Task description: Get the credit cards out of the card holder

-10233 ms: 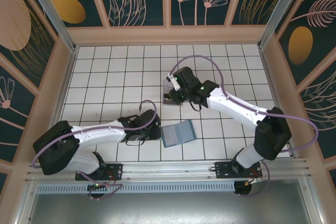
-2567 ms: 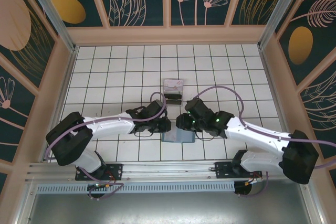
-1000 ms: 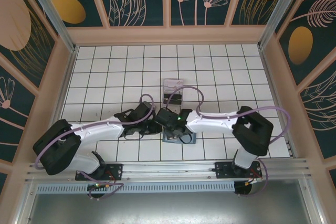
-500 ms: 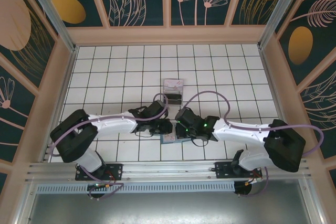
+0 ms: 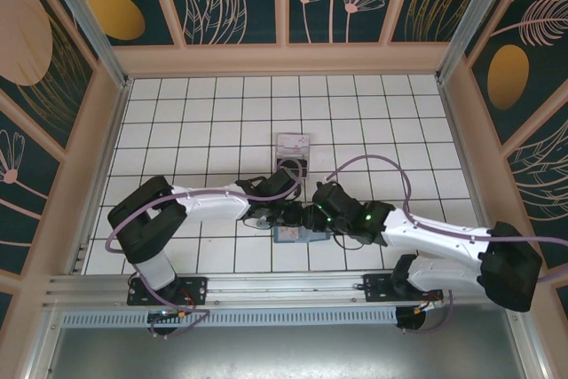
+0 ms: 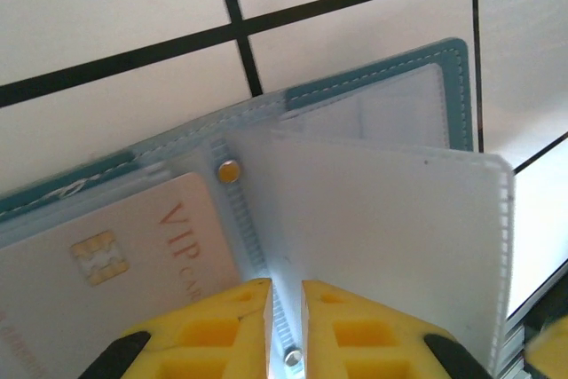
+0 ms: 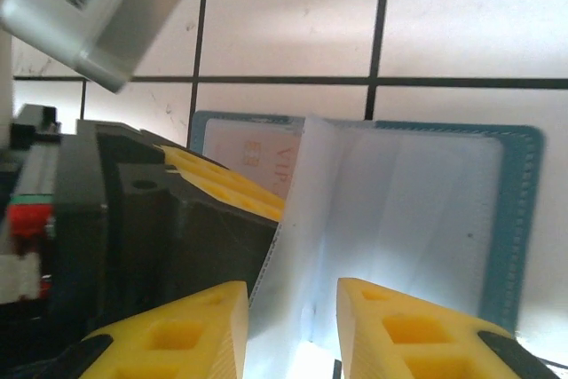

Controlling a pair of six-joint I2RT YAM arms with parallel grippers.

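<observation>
Fingers (image 7: 177, 335) of the right gripper (image 7: 293, 330) stand apart with a clear sleeve leaf (image 7: 306, 219) rising between them, not pinched as far as I can see. Those of the left gripper (image 6: 286, 326) are drawn almost together on the riveted spine strip (image 6: 244, 219) of the card holder (image 6: 373, 68), seemingly pinning it down. The pale VIP card (image 6: 133, 255) sits inside the pocket just left of that spine, under clear plastic, with the left gripper's body right beside it. Which edge of the pocket is the mouth I cannot tell. The holder lies open on the white tiled table (image 5: 177, 130), near the arm bases and between the two grippers.

The step looks like getting at that card. To do it well, I judge the right gripper should first lay the loose leaf over onto the right-hand panel so the pocket is bare. It should then close on the card's own edge alone, not on card and sleeve together, or the whole holder will lift. The pull should run flat along the pocket while the left gripper bears down on the spine. Room is tight, so the approach should avoid the left fingers.

Farther up the table lies a pale card-sized piece (image 5: 294, 142), too small to name
</observation>
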